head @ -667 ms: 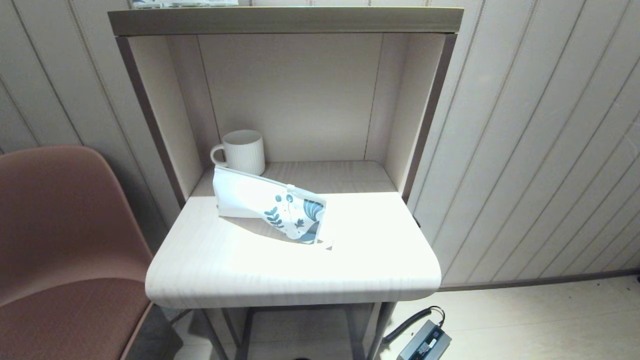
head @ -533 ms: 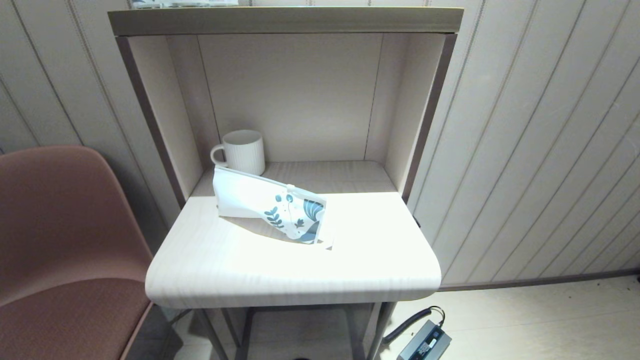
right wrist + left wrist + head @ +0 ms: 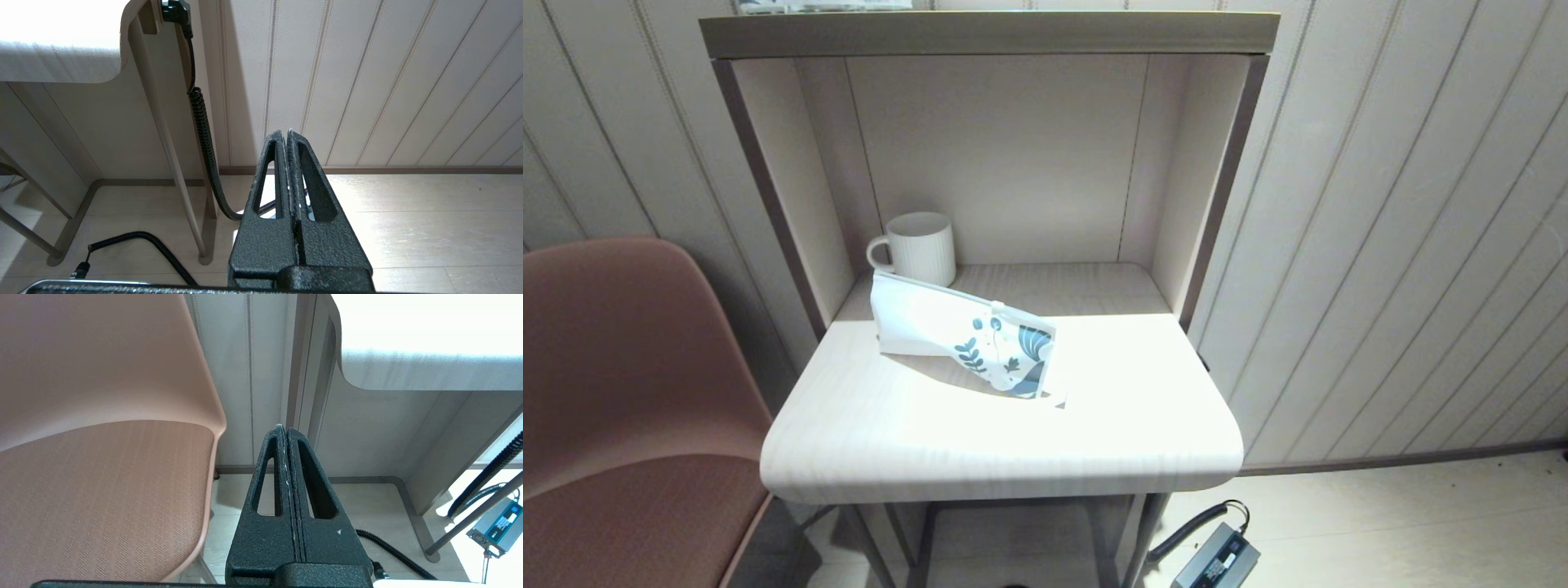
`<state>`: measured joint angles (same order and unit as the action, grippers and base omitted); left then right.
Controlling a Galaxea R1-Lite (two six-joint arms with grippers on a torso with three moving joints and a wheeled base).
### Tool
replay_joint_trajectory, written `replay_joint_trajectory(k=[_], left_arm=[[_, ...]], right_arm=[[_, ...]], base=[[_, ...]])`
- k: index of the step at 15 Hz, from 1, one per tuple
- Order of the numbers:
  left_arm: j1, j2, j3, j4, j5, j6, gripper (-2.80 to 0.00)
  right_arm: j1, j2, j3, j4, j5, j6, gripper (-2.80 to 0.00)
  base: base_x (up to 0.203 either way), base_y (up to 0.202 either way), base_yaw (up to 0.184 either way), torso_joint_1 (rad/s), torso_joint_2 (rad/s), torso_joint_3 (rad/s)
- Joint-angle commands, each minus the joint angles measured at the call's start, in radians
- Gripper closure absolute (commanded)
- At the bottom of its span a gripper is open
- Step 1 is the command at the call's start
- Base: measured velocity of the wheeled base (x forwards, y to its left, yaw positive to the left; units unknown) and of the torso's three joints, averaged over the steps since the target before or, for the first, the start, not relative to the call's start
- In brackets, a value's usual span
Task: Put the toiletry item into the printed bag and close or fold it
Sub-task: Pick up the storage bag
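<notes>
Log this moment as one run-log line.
left gripper: shut, empty, below tabletop | right gripper: shut, empty, below tabletop | printed bag: on table, untouched | mug: behind bag

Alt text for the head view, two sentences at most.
A printed bag lies on a pale desk, just in front of a white mug in the hutch. A brown chair stands left; no arm shows.

The left gripper is black and looks rough and bumpy, like sandpaper. It has two long pointed fingers. Each finger has a long hole cut through it, shaped like a thin triangle. A few tiny white specks sit along the line between them. The right gripper looks just the same: black, bumpy, pointed, with two holes.
</notes>
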<state>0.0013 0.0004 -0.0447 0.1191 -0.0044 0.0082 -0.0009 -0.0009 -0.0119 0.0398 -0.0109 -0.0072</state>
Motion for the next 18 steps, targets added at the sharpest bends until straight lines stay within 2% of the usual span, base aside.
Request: replay_joint_trajectory(k=[1,5,6,10,14,18], left_arm=[[0.0,0.0,-0.001,0.003,0.0,0.003,0.0],[0.0,0.0,-0.004,0.005,0.003,0.013,0.0],[0.0,0.0,-0.009,0.008,0.0,0.033,0.0],[0.0,0.074,-0.108,0.013,-0.03,0.04,0.0],[0.0,0.277,-0.266,0.002,-0.119,0.036,0.0],[0.0,0.555,-0.415,-0.037,-0.236,0.013,0.0]], right_arm=[[-0.001,0.001,0.0,0.0,0.0,0.0,0.0],[0.0,0.001,0.0,0.0,0.0,0.0,0.0],[0.001,0.001,0.0,0.0,0.0,0.0,0.0],[0.0,0.001,0.0,0.0,0.0,0.0,0.0],[0.001,0.001,0.0,0.0,0.0,0.0,0.0],[0.001,0.001,-0.001,0.0,0.002,0.0,0.0]], base=[[0.0,0.0,0.0,0.0,0.0,0.0],[0.0,0.0,0.0,0.0,0.0,0.0],[0.0,0.0,0.0,0.0,0.0,0.0],[0.0,0.0,0.0,0.0,0.0,0.0],[0.0,0.0,0.0,0.0,0.0,0.0],[0.0,0.0,0.0,0.0,0.0,0.0]])
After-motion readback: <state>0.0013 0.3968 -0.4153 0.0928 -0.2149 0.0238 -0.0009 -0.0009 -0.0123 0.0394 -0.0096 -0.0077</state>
